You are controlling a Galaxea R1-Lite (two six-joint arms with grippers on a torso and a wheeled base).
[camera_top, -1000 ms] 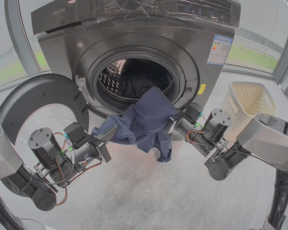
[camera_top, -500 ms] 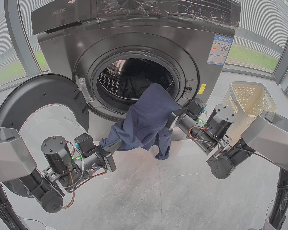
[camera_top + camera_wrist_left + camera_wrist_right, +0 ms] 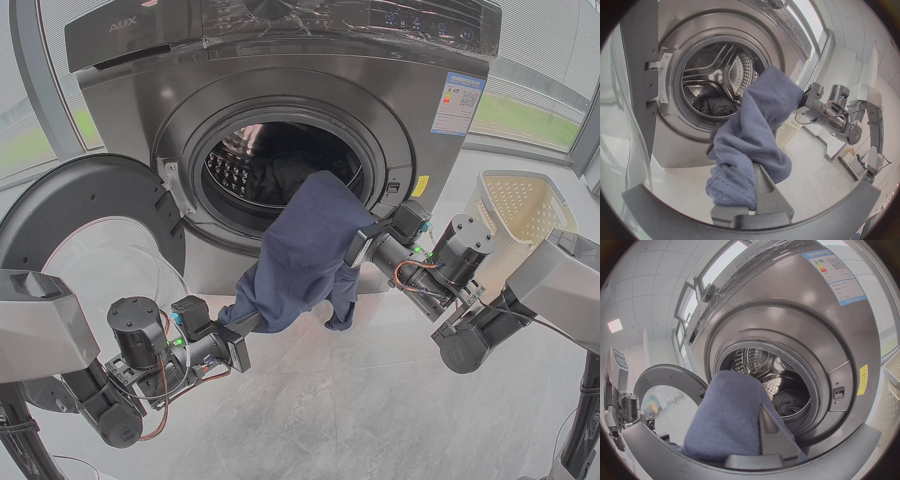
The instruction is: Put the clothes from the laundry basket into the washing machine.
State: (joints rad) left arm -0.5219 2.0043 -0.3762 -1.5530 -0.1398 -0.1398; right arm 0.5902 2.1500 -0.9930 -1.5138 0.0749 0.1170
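1. Already, some dark clothes [image 3: 281, 178] lie inside the steel drum of the grey front-loading washing machine [image 3: 281, 81], so part of the job looks done.
2. The dark blue fabric garment [image 3: 306, 250] hangs in the air just in front of the round opening. Its upper bulge overlaps the lower right of the rim, but it is not yet inside, and a loose tail droops toward the pale floor.
3. The left gripper [image 3: 249, 322] is clenched on the garment's lower left end, low and near. The right gripper [image 3: 355, 247] pinches its upper right side, close to the right of the opening.
4. What seems left for this piece is pushing it past the rim into the drum and letting go.
5. The cream perforated plastic laundry basket [image 3: 519, 212] stands on the floor right of the machine, beyond the right arm. The inner wall that shows is bare, so this may be the last piece, though the bottom is hidden.
6. The round dark door [image 3: 81, 206] is swung wide to the left, beside the left arm and off the path. The likelier snag is the drooping tail catching on the lower rim.
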